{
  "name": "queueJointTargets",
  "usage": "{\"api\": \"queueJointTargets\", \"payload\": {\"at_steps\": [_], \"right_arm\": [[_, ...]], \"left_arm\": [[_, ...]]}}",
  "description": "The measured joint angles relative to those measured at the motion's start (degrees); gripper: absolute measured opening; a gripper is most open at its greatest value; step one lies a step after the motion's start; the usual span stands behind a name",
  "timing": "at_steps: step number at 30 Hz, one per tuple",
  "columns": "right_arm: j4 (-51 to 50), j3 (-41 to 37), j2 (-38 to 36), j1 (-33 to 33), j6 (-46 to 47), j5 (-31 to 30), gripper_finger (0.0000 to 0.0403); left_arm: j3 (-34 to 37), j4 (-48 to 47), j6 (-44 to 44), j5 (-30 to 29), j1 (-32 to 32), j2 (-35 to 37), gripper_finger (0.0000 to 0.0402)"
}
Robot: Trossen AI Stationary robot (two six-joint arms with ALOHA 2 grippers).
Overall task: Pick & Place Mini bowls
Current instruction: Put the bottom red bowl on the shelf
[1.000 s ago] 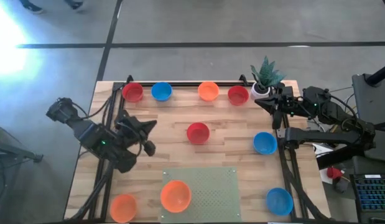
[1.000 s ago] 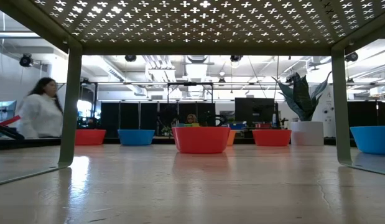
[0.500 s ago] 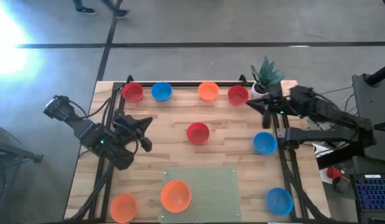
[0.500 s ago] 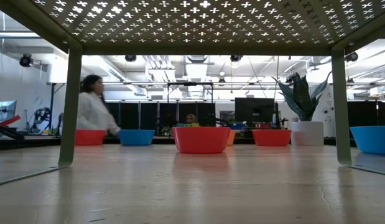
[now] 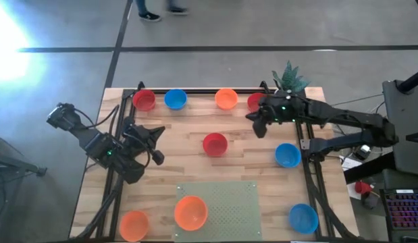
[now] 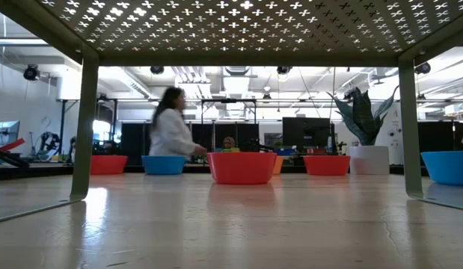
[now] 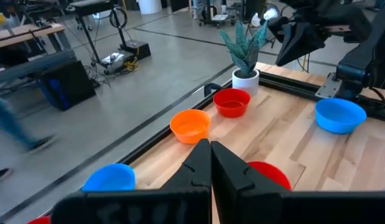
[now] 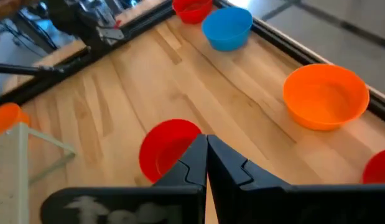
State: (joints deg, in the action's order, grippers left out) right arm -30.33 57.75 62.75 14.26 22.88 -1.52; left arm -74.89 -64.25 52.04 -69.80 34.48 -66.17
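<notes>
High view, right tool (image 5: 258,125) shut, near red bowl (image 5: 215,144)

Nine mini bowls (image 5: 215,144) upright, scattered singly on table and shelf.

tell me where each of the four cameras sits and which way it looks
High view: above the table, straight down; shows both arms, the left gripper and the right gripper.
Low view: at tabletop height under a perforated shelf, level across the bowls into the room; no arm shows.
Left wrist view: on the left arm, past its shut fingers toward the plant pot.
Right wrist view: on the right arm, past its shut fingers.
Shared: all four show the central red bowl.
</notes>
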Motion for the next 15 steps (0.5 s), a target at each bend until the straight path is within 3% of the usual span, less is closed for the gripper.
{"api": "queueJointTargets", "payload": {"at_steps": [8,15], "right_arm": [[-12.8,9.1,10.8,0.1,3.5,0.0,0.0014],[-17.7,15.5,18.6,0.0,5.1,0.3,0.0060]], "left_arm": [[0.0,0.0,-3.9,0.0,0.0,0.0,0.0000],[0.0,0.0,-4.0,0.0,0.0,0.0,0.0000]]}}
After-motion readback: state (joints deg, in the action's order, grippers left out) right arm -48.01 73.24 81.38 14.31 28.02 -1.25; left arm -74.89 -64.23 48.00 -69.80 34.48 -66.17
